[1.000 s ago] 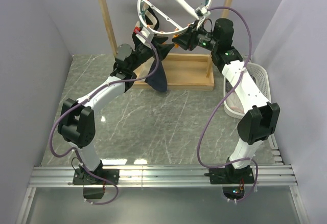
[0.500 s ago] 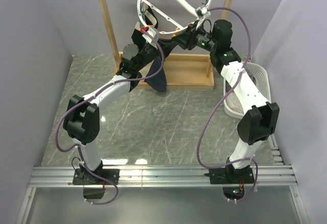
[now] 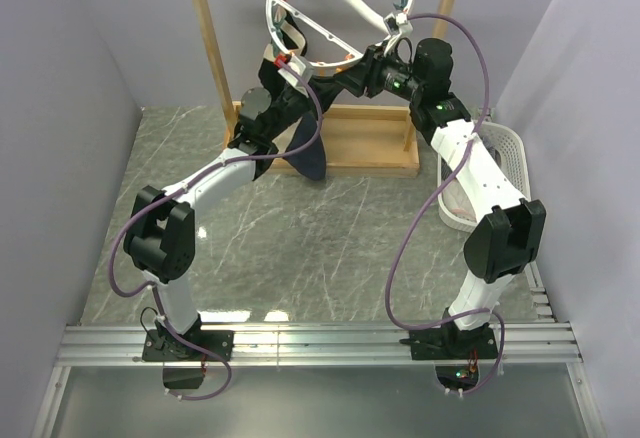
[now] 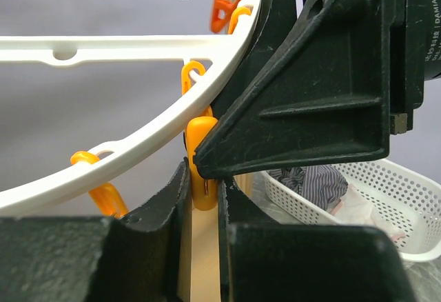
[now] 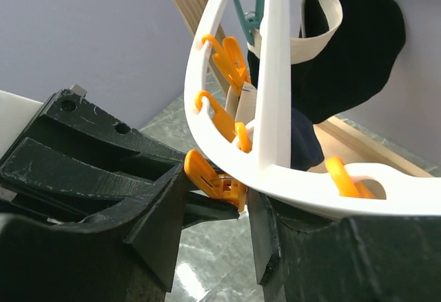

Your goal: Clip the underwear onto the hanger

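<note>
Two arms reach to the far edge of the marble-patterned table (image 3: 330,238), where a wooden rack frame (image 3: 207,38) carries the hanger (image 5: 272,95), a round ring of smooth, hard white plastic with curved crossbars. Under the ring's left side droops the underwear (image 3: 308,148), soft navy cloth whose long axis hangs straight down in front of the rack's base. Its cream waistband (image 5: 310,50) climbs to a teal clip (image 5: 242,9) on the rim. The cloth lies just below the left gripper (image 4: 204,192), making the left arm the nearer one. That gripper's fingers stand close together and appear to pinch the lower end of a glossy orange clip (image 4: 200,136). From the right comes the right gripper (image 5: 215,202), jaws apart either side of what looks like the same clip, a gap showing.
</note>
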Action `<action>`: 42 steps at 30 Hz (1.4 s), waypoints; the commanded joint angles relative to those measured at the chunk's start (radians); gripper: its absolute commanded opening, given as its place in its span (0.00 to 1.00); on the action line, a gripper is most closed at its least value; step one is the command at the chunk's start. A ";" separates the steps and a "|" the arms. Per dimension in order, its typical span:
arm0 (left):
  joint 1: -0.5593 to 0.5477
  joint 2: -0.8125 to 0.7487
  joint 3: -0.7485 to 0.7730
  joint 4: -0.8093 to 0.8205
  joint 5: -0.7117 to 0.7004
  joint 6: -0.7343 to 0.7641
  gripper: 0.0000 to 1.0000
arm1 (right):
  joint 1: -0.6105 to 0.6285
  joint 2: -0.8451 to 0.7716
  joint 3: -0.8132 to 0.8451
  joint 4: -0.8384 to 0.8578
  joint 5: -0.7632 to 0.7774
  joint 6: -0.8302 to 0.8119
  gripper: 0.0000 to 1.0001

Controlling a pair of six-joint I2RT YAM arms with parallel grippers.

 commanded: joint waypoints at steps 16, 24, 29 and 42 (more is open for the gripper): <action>-0.016 -0.019 -0.024 0.028 0.031 0.022 0.00 | -0.008 0.021 0.086 0.054 0.004 0.115 0.50; -0.006 -0.033 -0.027 0.022 0.052 -0.005 0.23 | -0.006 0.013 0.064 0.063 -0.010 0.060 0.17; 0.043 -0.061 -0.018 -0.013 0.095 -0.102 0.43 | -0.008 -0.013 0.003 0.111 -0.030 -0.083 0.00; 0.115 -0.144 -0.075 0.032 0.179 -0.245 0.52 | -0.005 -0.024 -0.037 0.226 -0.142 -0.335 0.00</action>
